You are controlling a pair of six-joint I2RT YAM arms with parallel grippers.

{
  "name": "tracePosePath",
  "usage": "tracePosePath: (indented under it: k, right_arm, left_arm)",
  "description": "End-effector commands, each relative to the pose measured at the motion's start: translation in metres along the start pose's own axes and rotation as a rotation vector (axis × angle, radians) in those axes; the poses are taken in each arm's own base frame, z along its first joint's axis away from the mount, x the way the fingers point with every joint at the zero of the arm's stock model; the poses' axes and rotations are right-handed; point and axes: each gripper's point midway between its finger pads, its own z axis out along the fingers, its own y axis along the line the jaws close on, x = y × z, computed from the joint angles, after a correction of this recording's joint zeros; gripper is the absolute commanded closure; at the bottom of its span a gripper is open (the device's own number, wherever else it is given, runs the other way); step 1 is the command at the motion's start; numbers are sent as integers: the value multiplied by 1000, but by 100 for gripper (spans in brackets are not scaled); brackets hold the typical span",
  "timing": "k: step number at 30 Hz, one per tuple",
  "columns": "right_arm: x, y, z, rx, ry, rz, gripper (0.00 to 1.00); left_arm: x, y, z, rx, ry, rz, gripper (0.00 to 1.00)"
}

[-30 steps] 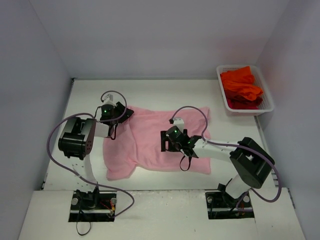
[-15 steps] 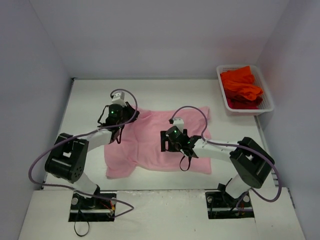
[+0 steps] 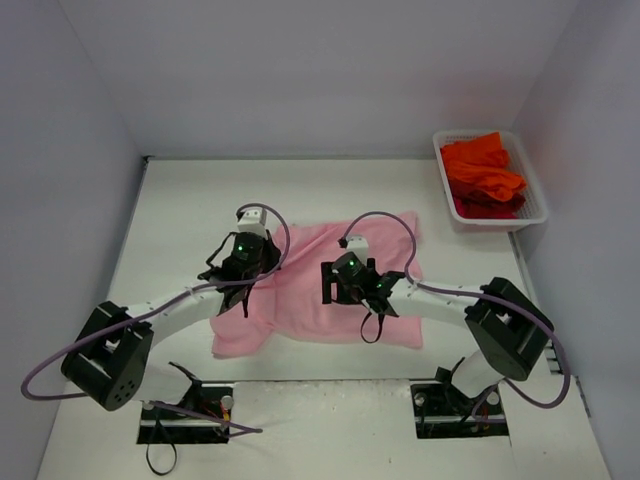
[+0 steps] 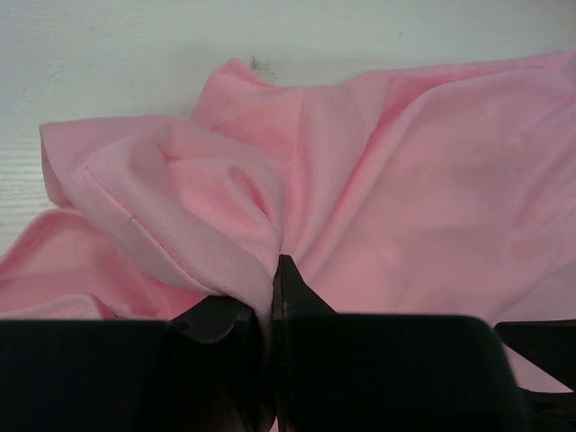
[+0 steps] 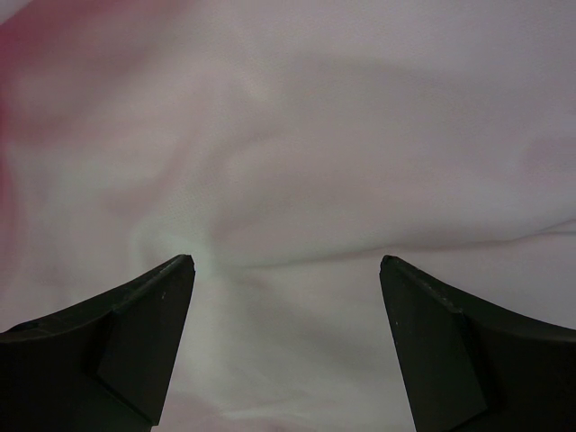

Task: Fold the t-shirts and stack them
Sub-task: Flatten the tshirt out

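Left gripper (image 4: 274, 270) pinched on pink t-shirt (image 4: 405, 180) edge, right gripper (image 5: 285, 265) spread above it; risk of thin cloth slipping free

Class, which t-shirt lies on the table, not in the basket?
The pink t-shirt, pinched by the left gripper; the orange-red ones sit bunched in the basket.

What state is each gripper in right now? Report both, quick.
Left gripper: shut on a fold of the pink t-shirt.
Right gripper: open, jaws spread over the same shirt, holding nothing.
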Motion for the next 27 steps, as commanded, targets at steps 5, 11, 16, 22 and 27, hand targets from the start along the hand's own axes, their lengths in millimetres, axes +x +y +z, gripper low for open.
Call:
tracePosePath:
  k: [5,11,16,22,27]
  right_arm:
    - [-33,12,-15,-16,-88,30,19]
    - [-29,13,-10,-11,-70,24,19]
    - [-27,11,-9,-6,-65,24,19]
    - [-22,9,-9,-2,-58,27,18]
    - [-20,5,-11,4,-60,25,18]
  left_arm:
    - [7,-4,-16,-25,-15,12,100]
    - [2,-10,-32,-22,-20,14,73]
    - [-48,-19,-51,-28,-142,7,44]
    - [-75,-22,-43,-78,-187,28,41]
    - [-79,-14,-22,-115,-180,14,41]
